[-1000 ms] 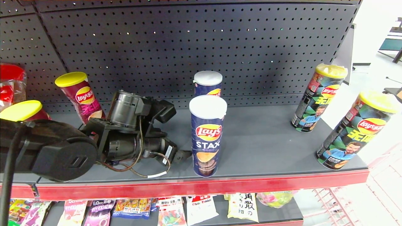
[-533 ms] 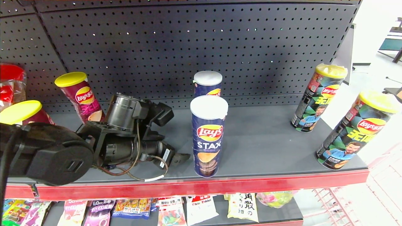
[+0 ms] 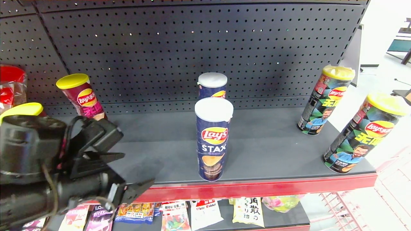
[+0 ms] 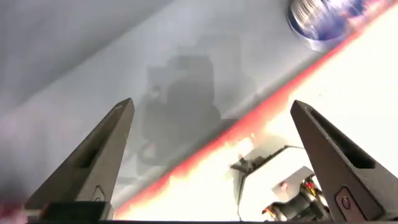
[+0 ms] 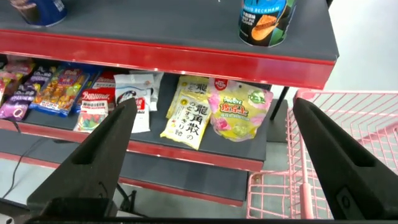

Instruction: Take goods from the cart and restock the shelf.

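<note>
Your left tool hangs open and empty off the shelf edge, left of the upright blue can at its front, while your open, empty right tool sits nearer the pink cart, low on your right.

We see two wide stretches of bare shelf board, one between the magenta can at far left and the two blue cans at centre, the other between those and the two green cans at right. The blue cans stand in line, near to far, blocking the middle. The pegboard wall closes the far side — a gripper could pass in over the red lip.
</note>
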Controlling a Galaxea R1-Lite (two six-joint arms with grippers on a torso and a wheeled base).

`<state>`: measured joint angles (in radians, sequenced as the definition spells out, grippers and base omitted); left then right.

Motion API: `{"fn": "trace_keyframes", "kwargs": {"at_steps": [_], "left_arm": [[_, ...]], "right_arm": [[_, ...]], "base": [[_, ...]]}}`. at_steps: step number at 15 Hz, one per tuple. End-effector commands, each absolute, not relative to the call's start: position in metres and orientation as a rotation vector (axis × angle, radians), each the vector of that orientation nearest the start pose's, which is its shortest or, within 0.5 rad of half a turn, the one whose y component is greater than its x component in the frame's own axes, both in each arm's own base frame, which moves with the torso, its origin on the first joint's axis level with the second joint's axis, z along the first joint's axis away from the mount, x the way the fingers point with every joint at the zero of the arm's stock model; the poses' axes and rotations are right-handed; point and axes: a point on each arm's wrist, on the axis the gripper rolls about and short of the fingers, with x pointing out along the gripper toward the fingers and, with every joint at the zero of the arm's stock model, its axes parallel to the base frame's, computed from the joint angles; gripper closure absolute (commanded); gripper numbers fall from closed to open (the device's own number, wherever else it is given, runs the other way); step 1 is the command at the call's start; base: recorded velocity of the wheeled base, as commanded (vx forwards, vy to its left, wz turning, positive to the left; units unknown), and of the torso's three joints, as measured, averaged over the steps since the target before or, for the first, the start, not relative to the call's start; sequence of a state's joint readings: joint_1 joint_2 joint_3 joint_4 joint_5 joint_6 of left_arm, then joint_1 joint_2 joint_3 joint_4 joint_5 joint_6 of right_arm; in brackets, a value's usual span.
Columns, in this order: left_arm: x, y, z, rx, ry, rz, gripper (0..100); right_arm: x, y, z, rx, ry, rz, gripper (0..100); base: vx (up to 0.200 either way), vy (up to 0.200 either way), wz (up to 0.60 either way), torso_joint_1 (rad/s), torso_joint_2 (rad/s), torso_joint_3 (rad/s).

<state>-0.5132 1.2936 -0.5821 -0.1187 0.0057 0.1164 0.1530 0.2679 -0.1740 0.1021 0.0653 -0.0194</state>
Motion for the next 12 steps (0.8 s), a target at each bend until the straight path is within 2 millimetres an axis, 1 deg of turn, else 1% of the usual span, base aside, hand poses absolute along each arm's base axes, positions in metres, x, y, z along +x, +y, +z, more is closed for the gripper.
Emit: {"fn": "trace_keyframes", "kwargs": {"at_steps": [1,2,3,4,5,6,7,8,9,10,11,12], "left_arm": [[0.09,-0.044,0.188,0.229,0.481,-0.454,0],[0.061,-0.027,0.188,0.223,0.481,-0.428,0],[0.048,-0.021,0.188,0.224,0.477,-0.426,0],[0.012,-0.004,0.183,0.231,0.478,-0.4,0],[-0.008,0.006,0.18,0.245,0.507,-0.353,0],[-0.036,0.018,0.174,0.274,0.559,-0.248,0],[-0.051,0.025,0.166,0.285,0.585,-0.21,0],[-0.059,0.027,0.16,0.283,0.58,-0.198,0],[-0.07,0.026,0.152,0.258,0.596,-0.13,0],[-0.075,0.02,0.148,0.219,0.636,-0.036,0],[-0.077,0.016,0.146,0.186,0.646,0.009,0],[-0.078,0.011,0.138,0.123,0.619,0.046,0]], "right_arm": [[-0.002,0.001,0.119,-0.034,0.24,0.212,0],[0.0,0.001,0.12,-0.037,0.252,0.198,0],[0.0,0.001,0.12,-0.037,0.251,0.201,0],[0.0,0.001,0.121,-0.036,0.243,0.206,0],[-0.001,0.001,0.123,-0.033,0.239,0.198,0],[0.0,0.001,0.123,-0.019,0.248,0.172,0],[0.001,0.001,0.124,-0.014,0.256,0.131,0],[0.002,0.0,0.126,-0.013,0.254,0.104,0],[0.003,0.0,0.129,-0.013,0.254,0.04,0],[0.004,-0.001,0.129,-0.014,0.265,-0.015,0],[0.005,-0.001,0.129,-0.015,0.268,-0.038,0],[0.003,-0.001,0.125,-0.014,0.265,-0.053,0]], "base": [[0.0,0.0,0.0,0.0,0.0,0.0],[0.0,0.0,0.0,0.0,0.0,0.0],[0.0,0.0,0.0,0.0,0.0,0.0],[0.0,0.0,0.0,0.0,0.0,0.0],[0.0,0.0,0.0,0.0,0.0,0.0],[0.0,0.0,0.0,0.0,0.0,0.0],[0.0,0.0,0.0,0.0,0.0,0.0],[0.0,0.0,0.0,0.0,0.0,0.0],[0.0,0.0,0.0,0.0,0.0,0.0],[0.0,0.0,0.0,0.0,0.0,0.0],[0.0,0.0,0.0,0.0,0.0,0.0],[0.0,0.0,0.0,0.0,0.0,0.0]]}}
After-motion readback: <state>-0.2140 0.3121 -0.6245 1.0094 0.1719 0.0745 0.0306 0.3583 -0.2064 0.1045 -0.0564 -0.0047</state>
